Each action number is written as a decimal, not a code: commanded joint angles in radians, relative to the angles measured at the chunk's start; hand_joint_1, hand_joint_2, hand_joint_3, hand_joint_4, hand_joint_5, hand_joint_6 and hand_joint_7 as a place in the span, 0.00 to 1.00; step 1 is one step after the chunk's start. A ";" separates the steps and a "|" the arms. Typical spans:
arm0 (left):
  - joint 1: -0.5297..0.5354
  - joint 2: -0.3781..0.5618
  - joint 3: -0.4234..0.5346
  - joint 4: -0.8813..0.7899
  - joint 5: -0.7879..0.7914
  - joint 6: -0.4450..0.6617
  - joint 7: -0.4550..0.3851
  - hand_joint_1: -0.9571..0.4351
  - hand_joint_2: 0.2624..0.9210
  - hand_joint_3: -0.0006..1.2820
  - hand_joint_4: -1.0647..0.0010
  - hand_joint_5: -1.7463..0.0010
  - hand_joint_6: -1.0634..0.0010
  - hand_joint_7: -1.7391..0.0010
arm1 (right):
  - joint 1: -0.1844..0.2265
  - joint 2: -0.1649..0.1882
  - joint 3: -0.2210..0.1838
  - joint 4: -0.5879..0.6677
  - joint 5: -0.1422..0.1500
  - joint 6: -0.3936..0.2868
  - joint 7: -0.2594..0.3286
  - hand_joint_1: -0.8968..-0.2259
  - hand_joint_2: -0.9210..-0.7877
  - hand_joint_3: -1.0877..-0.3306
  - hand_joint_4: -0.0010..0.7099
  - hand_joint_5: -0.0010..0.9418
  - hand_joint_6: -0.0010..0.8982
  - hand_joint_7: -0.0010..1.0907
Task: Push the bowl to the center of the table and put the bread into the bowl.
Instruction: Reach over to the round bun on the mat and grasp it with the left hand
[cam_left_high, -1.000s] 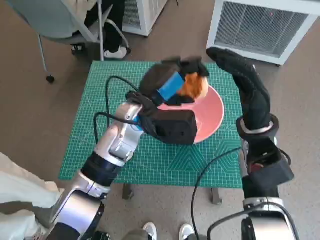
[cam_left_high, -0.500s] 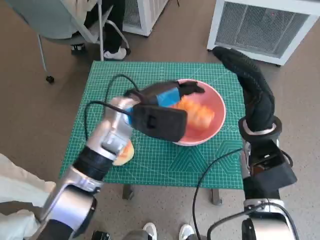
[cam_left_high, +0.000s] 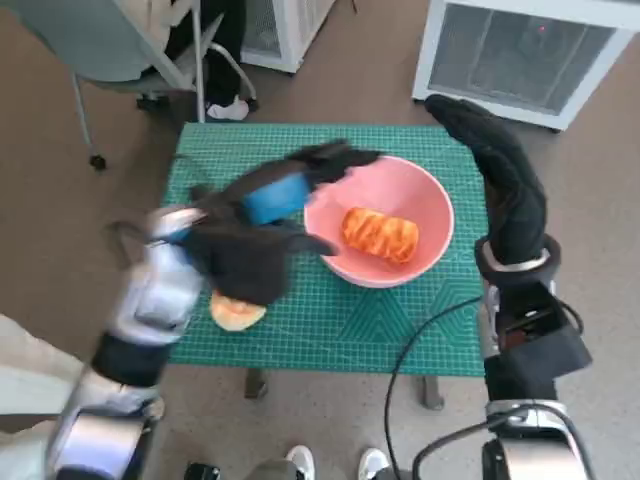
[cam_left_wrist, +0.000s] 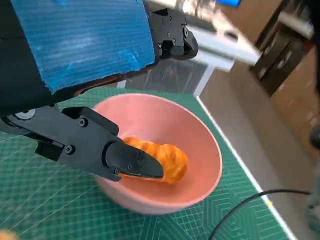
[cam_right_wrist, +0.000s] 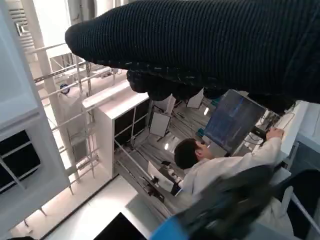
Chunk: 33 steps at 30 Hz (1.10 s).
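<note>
Pink and round, the bowl (cam_left_high: 381, 220) sat on the green mat (cam_left_high: 400, 325) of the bench, a little right of its middle, with the bread (cam_left_high: 380, 234) lying inside it. Both steps looked done, or nearly so. The left hand (cam_left_high: 285, 190) hung just left of the bowl's rim, fingers apart and holding nothing. The right hand (cam_left_high: 490, 160) stood raised at the bench's right edge, fingers straight, also holding nothing. Another bun (cam_left_high: 236, 312) lay near the left front.

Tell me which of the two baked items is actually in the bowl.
The striped orange bread, lying inside the pink bowl. The other, a pale round bun, sits on the green mat outside it, partly under the left hand.
</note>
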<state>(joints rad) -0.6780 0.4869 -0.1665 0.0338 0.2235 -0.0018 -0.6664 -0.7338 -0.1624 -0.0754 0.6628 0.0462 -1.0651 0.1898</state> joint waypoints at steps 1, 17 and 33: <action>0.106 0.073 0.091 -0.126 -0.065 -0.009 -0.016 0.52 0.86 0.01 1.00 1.00 0.85 0.89 | 0.028 0.007 0.004 -0.007 0.016 0.020 0.004 0.48 0.00 0.39 0.40 0.11 0.00 0.65; 0.458 0.269 0.236 -0.245 -0.071 -0.085 -0.026 0.53 0.89 0.00 0.94 1.00 0.74 0.96 | 0.027 0.004 0.010 -0.011 0.028 0.030 0.019 0.48 0.00 0.39 0.40 0.11 0.00 0.65; 0.453 0.251 0.106 -0.106 0.042 -0.070 0.002 0.57 0.89 0.00 0.92 1.00 0.72 0.98 | 0.020 0.000 0.019 -0.006 0.024 0.029 0.029 0.50 0.00 0.38 0.40 0.11 0.00 0.65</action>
<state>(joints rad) -0.2014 0.7532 -0.0264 -0.1273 0.2414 -0.0750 -0.6744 -0.7253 -0.1555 -0.0617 0.6478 0.0740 -1.0473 0.2038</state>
